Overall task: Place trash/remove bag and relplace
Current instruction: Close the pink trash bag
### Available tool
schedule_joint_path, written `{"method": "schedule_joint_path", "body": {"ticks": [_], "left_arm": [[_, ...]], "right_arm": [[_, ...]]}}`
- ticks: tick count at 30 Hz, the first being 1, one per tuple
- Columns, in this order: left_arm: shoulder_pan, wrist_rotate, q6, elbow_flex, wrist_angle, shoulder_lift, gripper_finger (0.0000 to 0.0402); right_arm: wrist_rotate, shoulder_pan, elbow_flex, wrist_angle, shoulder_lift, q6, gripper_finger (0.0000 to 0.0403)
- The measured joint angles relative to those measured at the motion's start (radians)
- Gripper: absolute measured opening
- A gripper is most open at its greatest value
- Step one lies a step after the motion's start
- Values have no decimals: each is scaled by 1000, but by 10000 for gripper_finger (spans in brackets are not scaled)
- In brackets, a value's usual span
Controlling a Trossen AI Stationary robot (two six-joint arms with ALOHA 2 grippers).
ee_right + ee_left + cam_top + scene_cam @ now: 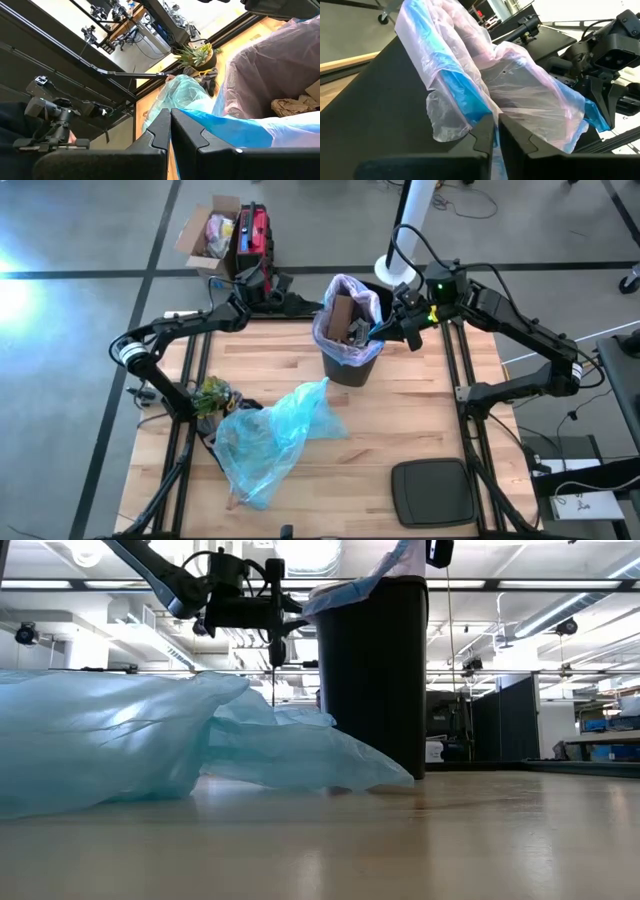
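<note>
Wooden table (400, 410): bin (352, 365), blue bag (270, 435), lid (432, 490).

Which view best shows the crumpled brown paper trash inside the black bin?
The high view: it looks down on the crumpled brown paper trash. The right wrist view catches one scrap; the low and left wrist views show none.

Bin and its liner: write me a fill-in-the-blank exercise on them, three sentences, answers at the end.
1. The pink liner sits in a bin whose colour is ____.
2. The right gripper is shut on the liner's drawstring hem, whose colour is ____.
3. On the table beside the bin lies a loose light blue ____.

Missing words: black; blue; bag
</note>
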Motion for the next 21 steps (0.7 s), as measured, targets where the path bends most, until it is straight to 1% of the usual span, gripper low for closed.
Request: {"method": "schedule_joint_path", "body": {"ticks": [3,7,12,15,18,21], "left_arm": [[0,0,-7,0,1,0,31],[-1,5,-6,0,1,0,65],[-6,5,40,0,-33,-1,111],[-7,4,46,0,-36,-1,128],[-7,-1,56,0,-31,-3,124],[-13,0,76,0,-28,-12,88]], "right_arm": [[0,0,0,0,0,0,0],[0,0,0,0,0,0,0],[0,0,0,0,0,-3,0],[0,0,0,0,0,-5,0],[0,0,0,-1,0,-6,0],[0,0,0,0,0,-11,0]]}}
